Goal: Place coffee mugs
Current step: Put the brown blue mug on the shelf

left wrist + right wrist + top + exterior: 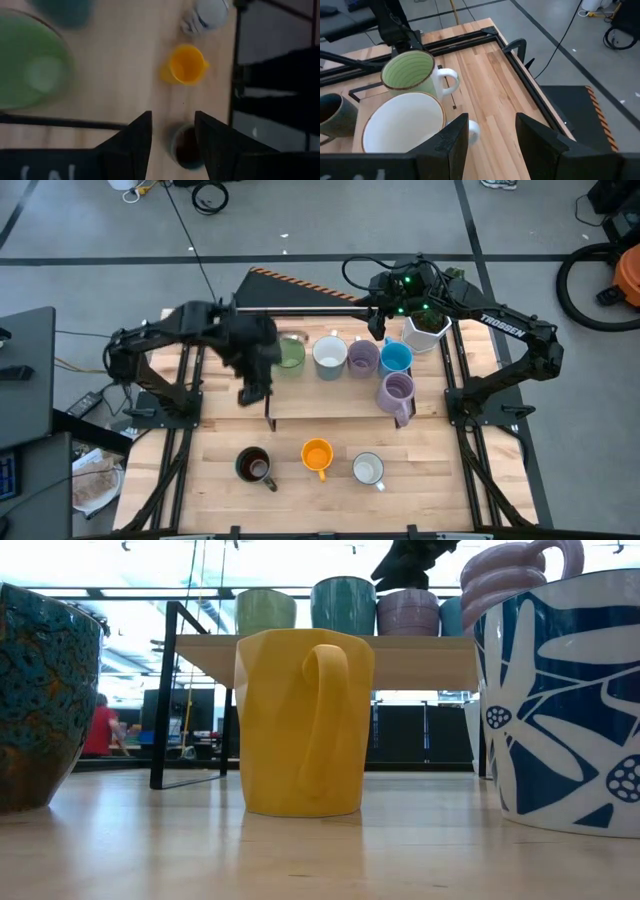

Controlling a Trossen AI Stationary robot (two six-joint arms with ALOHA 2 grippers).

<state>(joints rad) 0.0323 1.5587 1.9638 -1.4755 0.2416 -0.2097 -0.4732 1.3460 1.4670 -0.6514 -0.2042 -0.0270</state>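
Grey workshop floor all round, and your butcher-block tabletop (330,480) carries a low shelf (330,402) across its middle. Up on that shelf, a row already: green mug (291,353), white mug (330,353), lavender mug (362,357), blue mug (396,358), and the taller lavender mug (397,392) set just in front of the blue one. Down on the front of the tabletop, three wait apart from each other: dark brown mug (254,465), orange mug (317,455), pale mug (368,469).

Your left gripper (256,387) hangs just beside the green mug, at the shelf's left end. In the left wrist view its fingers (135,140) stand parted with nothing between them; the green mug sits clear of them. Looks like a release, with the next pick to come.

Your right gripper (378,326) sits behind the row near the white planter (427,328), fingers apart in its own wrist view, holding nothing.

My read for the next step: lift the left gripper straight up before you swing, so a finger doesn't clip the green rim. The dark brown mug lies directly under the left wrist camera, so it's your nearest candidate. Come down over its rim with one finger inside and one outside, away from the handle, and close gently. Space on the shelf is tight; aim for the open front-left stretch.
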